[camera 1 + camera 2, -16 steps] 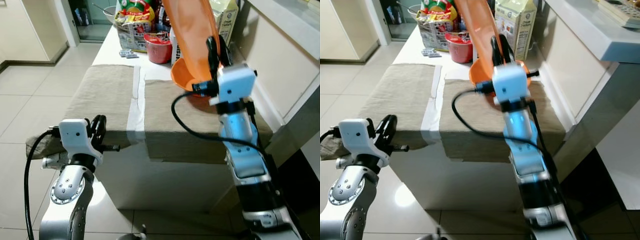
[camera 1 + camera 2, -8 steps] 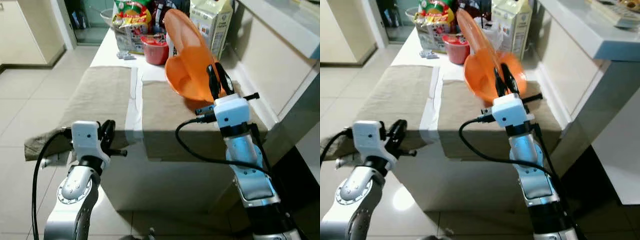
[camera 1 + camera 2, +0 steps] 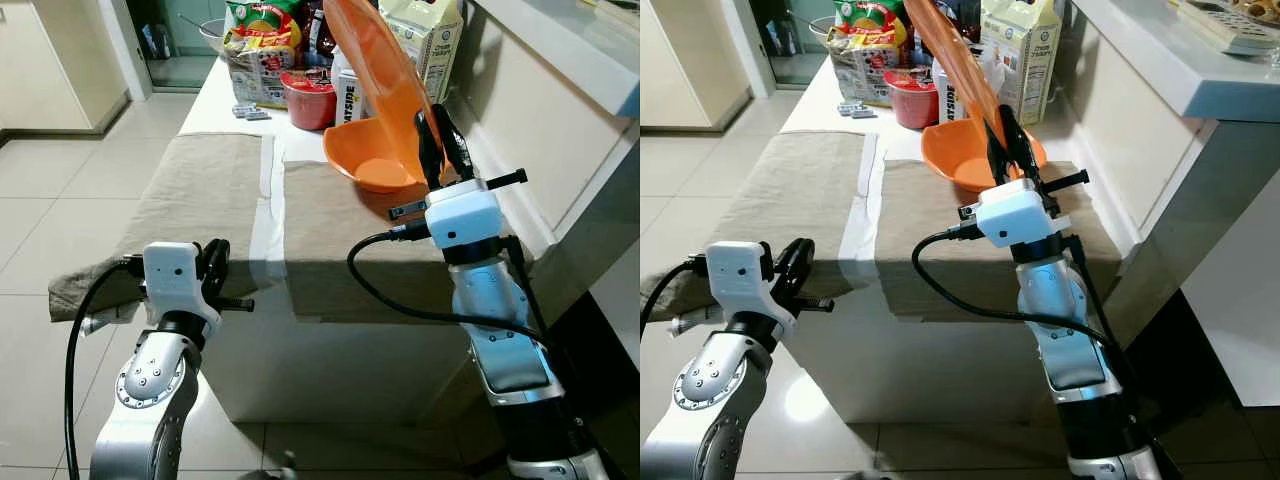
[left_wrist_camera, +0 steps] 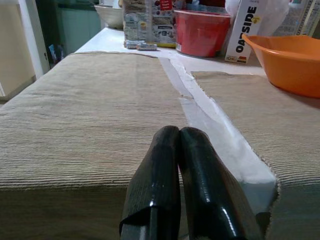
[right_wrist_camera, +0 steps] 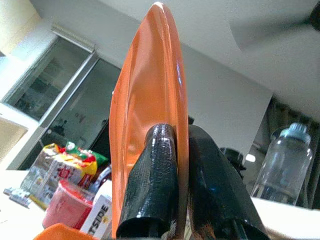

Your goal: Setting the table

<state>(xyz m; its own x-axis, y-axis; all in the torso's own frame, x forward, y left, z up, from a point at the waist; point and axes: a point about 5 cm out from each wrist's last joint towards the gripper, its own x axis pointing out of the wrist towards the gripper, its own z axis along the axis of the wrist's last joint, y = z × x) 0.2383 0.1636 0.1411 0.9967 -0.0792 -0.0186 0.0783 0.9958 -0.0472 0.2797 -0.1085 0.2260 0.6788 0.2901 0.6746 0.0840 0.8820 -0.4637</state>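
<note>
- Right wrist view: the orange plate [image 5: 150,115] is pinched by its rim in the right gripper [image 3: 440,135], held upright above the orange bowl [image 3: 375,165] on the desk [image 3: 225,105], likely for laying down.
- The left gripper [image 4: 180,165] is closed on nothing, kept low by the placemat [image 4: 85,115].

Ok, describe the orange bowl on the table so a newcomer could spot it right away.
On the long table, look at the beige cloth on the robot's right. At its far edge the orange bowl sits upright, just before the red tub. Unlike the orange plate in the right pincer, it rests on the cloth.
</note>
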